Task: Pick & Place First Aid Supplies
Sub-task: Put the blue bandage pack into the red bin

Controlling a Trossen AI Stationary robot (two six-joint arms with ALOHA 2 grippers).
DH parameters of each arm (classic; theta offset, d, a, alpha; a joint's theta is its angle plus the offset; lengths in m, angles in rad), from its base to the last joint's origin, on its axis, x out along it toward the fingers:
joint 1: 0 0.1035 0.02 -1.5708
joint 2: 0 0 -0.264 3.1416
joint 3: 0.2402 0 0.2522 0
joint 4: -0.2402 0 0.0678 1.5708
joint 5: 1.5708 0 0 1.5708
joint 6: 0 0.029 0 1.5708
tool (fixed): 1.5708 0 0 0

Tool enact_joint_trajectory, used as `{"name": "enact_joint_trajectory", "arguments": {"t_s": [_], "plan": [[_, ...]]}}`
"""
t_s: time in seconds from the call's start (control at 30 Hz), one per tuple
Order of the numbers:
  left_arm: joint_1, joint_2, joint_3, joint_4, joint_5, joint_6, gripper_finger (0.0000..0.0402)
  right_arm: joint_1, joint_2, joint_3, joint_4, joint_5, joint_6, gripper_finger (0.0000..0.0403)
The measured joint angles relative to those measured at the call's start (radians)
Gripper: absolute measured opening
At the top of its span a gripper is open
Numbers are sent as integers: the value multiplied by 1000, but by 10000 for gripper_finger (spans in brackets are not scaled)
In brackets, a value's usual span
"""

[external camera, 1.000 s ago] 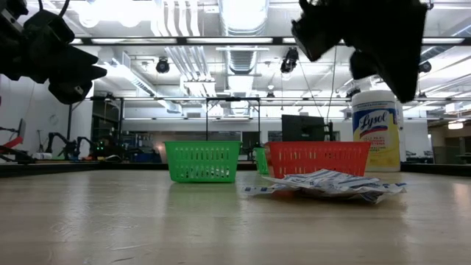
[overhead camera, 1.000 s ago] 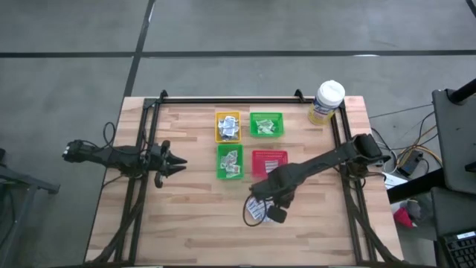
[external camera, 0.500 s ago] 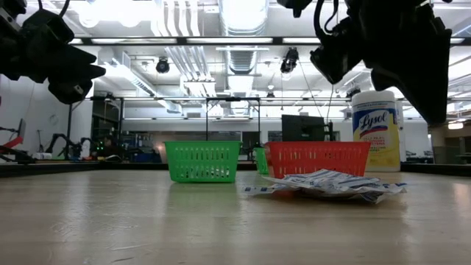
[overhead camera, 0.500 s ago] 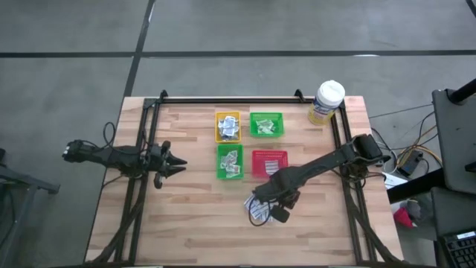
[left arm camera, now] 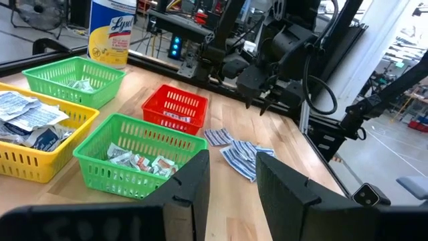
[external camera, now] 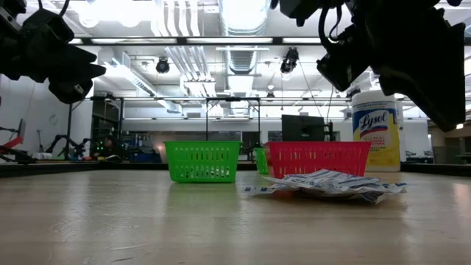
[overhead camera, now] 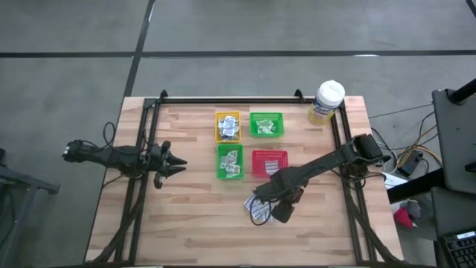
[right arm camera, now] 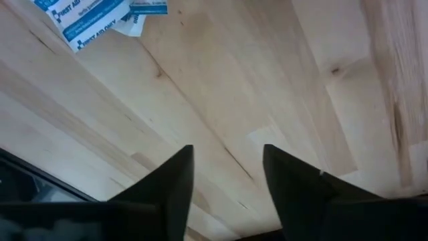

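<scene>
The right gripper [overhead camera: 282, 213] hangs with fingers spread, grasping nothing, just above bare wood. Beside it lies the pile of blue-and-white first aid packets [overhead camera: 258, 209], with the red basket [overhead camera: 269, 163] beyond. The left gripper [overhead camera: 177, 167] waits well apart, fingers parted and empty.

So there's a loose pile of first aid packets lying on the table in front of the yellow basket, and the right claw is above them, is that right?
Not quite. The loose packets lie in front of the red basket, as the high view shows. The yellow basket sits in the far row. The right claw is beside them, over bare wood.
</scene>
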Motion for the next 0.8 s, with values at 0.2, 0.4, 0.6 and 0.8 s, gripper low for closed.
{"name": "enact_joint_trajectory", "arguments": {"t_s": [0.2, 0.4, 0.6, 0.8], "plan": [[0, 0, 0, 1, 0, 0, 115, 1, 0, -1, 31, 30, 28, 223], [0, 0, 0, 2, 14, 0, 115, 3, -26, -1, 96, 141, 203, 235], [0, 0, 0, 2, 51, 1, 115, 3, -81, -5, 109, 250, 491, 233], [0, 0, 0, 3, 57, 7, 115, 2, -121, -30, 114, 292, 654, 233]]}}
